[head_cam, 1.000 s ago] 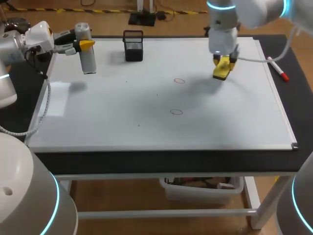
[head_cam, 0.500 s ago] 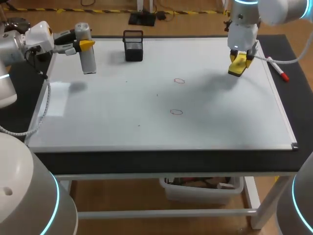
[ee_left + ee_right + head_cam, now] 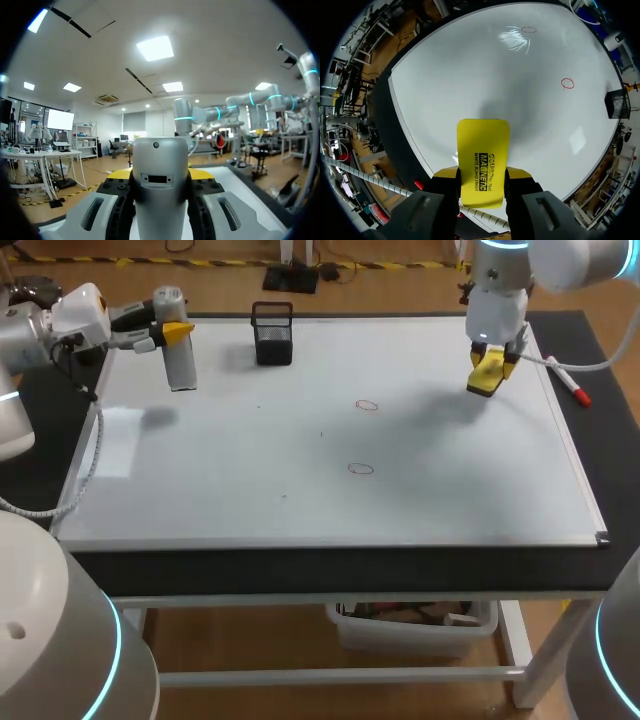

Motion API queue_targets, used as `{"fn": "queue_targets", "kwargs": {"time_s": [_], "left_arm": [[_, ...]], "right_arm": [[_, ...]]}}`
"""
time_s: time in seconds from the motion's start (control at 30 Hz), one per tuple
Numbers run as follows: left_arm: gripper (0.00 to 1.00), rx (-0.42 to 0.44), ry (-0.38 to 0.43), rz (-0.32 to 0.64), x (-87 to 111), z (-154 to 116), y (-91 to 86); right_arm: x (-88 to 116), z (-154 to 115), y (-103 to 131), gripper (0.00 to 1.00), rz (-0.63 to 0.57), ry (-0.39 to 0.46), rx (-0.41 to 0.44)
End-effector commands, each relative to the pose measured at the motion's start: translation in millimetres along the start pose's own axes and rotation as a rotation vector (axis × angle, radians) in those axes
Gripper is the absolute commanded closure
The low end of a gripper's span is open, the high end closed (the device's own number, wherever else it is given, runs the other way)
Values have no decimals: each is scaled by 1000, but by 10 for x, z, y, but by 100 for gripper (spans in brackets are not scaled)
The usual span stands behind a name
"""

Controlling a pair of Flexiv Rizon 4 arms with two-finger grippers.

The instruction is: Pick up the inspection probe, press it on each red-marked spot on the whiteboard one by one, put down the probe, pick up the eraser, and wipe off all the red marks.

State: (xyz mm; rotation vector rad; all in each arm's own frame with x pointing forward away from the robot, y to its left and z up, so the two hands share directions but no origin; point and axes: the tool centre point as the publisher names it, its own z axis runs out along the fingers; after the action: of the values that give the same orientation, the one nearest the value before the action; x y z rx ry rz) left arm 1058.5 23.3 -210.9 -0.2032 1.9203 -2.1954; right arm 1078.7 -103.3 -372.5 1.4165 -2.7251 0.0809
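My left gripper [image 3: 172, 333] is shut on the grey cylindrical probe [image 3: 178, 352], holding it upright above the far left of the whiteboard [image 3: 250, 480]. In the left wrist view the probe [image 3: 160, 170] fills the gap between the yellow tips of that gripper [image 3: 160, 176]. My right gripper [image 3: 487, 358] is shut on the yellow eraser [image 3: 485, 375], held over the board's far right. In the right wrist view the eraser [image 3: 482, 155] juts out ahead of the right gripper [image 3: 481, 176]. Two small red rings, one [image 3: 367, 405] [image 3: 567, 83] and the other [image 3: 360, 469] [image 3: 529, 29], mark the board's middle.
A black mesh pen holder [image 3: 272, 333] [image 3: 616, 102] stands at the board's far edge, between the arms. A red-capped marker [image 3: 570, 382] lies along the board's right rim. A pale patch [image 3: 118, 440] sits on the board's left side.
My right gripper carried the eraser to the right and farther back, away from the red rings, then stopped. The left arm and the probe have kept still.
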Motion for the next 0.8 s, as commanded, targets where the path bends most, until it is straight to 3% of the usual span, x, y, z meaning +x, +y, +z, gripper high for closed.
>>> {"fn": "queue_targets", "kwargs": {"time_s": [0.03, 0.47, 0.8], "left_arm": [[100, 10, 35, 4, 90, 182, 18], [100, 63, 247, -26, 538, 1149, 150], [100, 82, 299, -63, 643, 1752, 324]], "right_arm": [[4, -8, -7, 100, -2, 2, 1], [4, -8, -7, 100, -2, 2, 1], [4, -8, -7, 100, -2, 2, 1]]}}
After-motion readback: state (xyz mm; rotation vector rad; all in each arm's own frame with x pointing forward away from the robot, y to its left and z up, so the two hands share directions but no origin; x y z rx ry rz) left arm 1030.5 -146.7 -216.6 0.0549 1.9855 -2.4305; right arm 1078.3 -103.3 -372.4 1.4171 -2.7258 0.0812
